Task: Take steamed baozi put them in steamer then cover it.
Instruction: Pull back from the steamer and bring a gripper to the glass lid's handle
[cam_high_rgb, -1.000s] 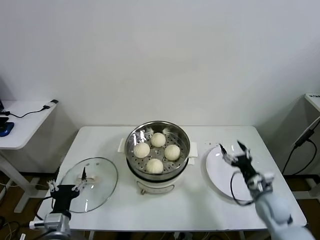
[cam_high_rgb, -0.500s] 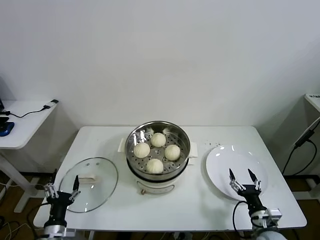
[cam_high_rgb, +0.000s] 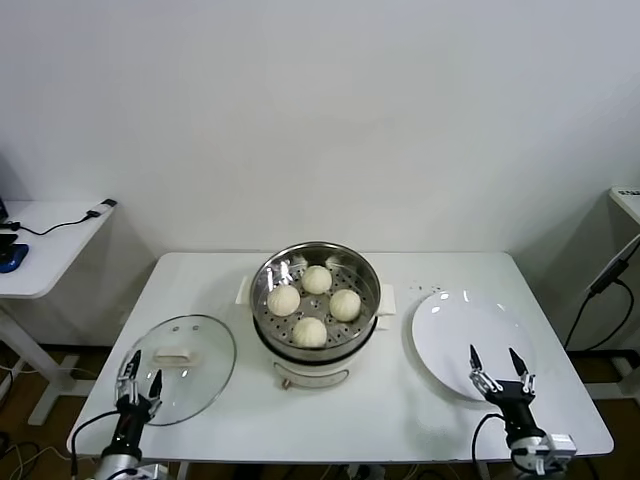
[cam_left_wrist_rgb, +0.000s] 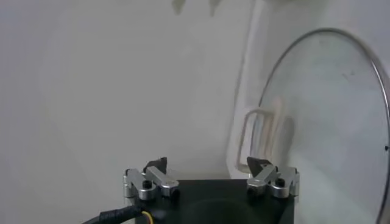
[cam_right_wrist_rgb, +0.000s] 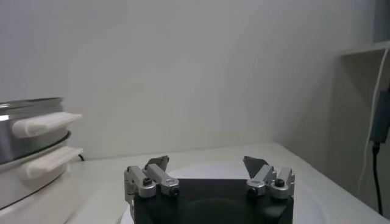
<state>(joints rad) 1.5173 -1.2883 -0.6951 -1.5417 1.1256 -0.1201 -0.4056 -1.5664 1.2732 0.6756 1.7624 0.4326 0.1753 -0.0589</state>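
Note:
Four cream-white baozi (cam_high_rgb: 314, 301) lie in the perforated basket of the steel steamer (cam_high_rgb: 364, 267), which stands uncovered at the table's middle. Its white side handles also show in the right wrist view (cam_right_wrist_rgb: 42, 123). The glass lid (cam_high_rgb: 200, 375) with a white handle lies flat on the table at the left, and shows in the left wrist view (cam_left_wrist_rgb: 323, 122). My left gripper (cam_high_rgb: 139, 379) is open and empty at the lid's near left edge. My right gripper (cam_high_rgb: 500, 364) is open and empty over the near edge of the white plate (cam_high_rgb: 455, 325).
The white plate right of the steamer holds nothing. A side table (cam_high_rgb: 45, 240) with a cable stands at the far left. The table's front edge runs just behind both grippers.
Both arms have come down. The left gripper came down at the lid's near left edge. The right gripper moved from above the plate to its near edge.

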